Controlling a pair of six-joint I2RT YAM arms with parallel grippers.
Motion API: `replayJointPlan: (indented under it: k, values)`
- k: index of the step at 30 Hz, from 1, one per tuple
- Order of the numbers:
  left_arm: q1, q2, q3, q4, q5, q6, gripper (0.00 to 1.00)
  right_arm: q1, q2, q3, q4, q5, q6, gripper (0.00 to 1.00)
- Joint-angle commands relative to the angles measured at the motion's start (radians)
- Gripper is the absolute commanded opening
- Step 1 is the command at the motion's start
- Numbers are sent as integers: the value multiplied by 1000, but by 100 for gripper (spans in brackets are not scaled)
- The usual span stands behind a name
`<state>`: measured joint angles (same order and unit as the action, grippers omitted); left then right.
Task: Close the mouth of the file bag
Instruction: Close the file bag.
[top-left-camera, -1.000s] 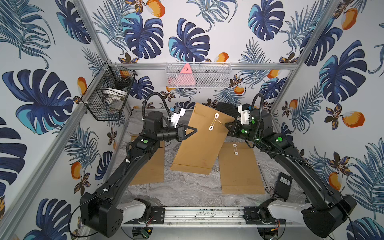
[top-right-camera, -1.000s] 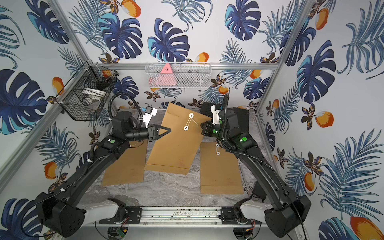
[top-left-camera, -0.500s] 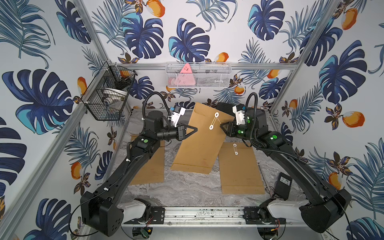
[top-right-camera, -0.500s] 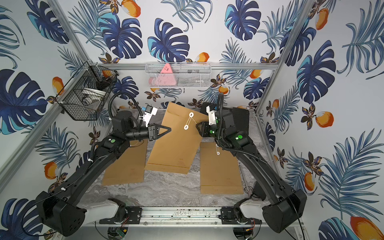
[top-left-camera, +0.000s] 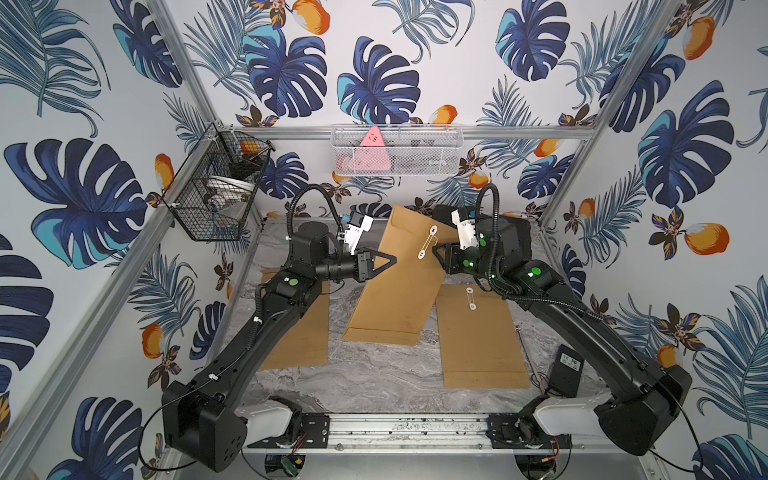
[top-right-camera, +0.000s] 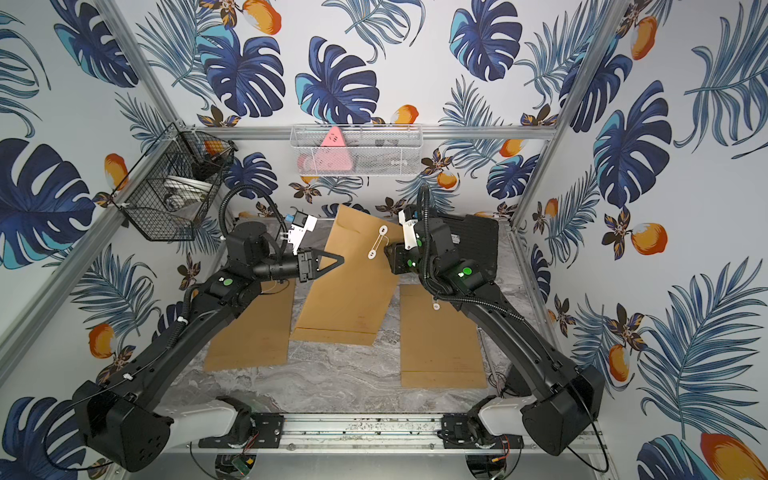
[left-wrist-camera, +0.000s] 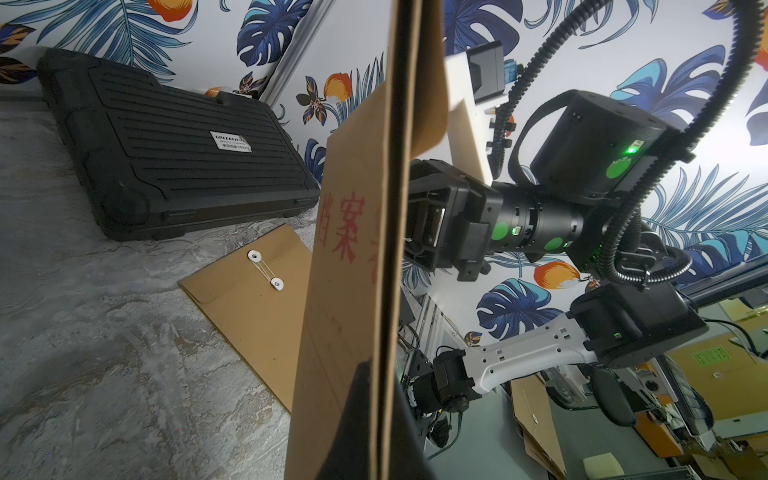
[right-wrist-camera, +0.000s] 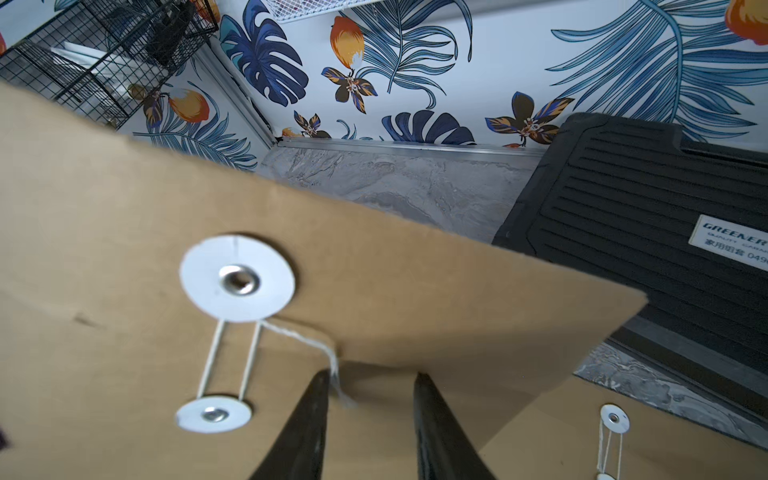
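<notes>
- The left pincer (top-left-camera: 391, 260) is pressed together on the side edge of the bag (top-left-camera: 399, 299). It holds the bag up at a tilt, mouth end high, just as it did a second ago.
- The bag sits between the two pincers, with its closure straight ahead of the right pincer (right-wrist-camera: 370, 376).
- The right pincer was shut and further back from the bag a second ago. It has since come in close to the closure, and its fingers now stand spread with a clear gap.
- The flap (right-wrist-camera: 457, 291) is folded down. The string (right-wrist-camera: 307, 338) runs in two strands from the upper disc (right-wrist-camera: 237, 277) to the lower disc (right-wrist-camera: 213, 414).
- The string's loose tail hangs into the gap, touching one finger of the right pincer but not pinched.
- Judgement: the mouth looks shut and at least one turn is wound. The tail is free, so the right pincer probably needs to pinch it again for another turn, or the wrap may slacken.
</notes>
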<state>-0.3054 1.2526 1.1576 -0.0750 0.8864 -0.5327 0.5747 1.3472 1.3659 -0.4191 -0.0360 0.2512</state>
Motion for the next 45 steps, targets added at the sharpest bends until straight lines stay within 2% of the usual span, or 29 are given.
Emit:
replayJointPlan:
  k: [1, 6, 10, 22, 45]
  values:
    - [-1, -1, 1, 48, 31, -3, 0, 1, 6, 6, 53, -6, 6, 20]
    - [-2, -3, 5, 28, 32, 11, 0, -2, -2, -4, 62, -16, 15, 5]
    - [-2, -6, 18, 4, 25, 29, 0, -4, -12, -4, 46, 2, 26, 0]
    - [0, -12, 51, -108, -21, 127, 0, -3, -40, 69, -123, 130, -26, 0]
    - [-9, -21, 11, -108, 16, 137, 0, -3, 94, 279, -253, 118, -55, 0]
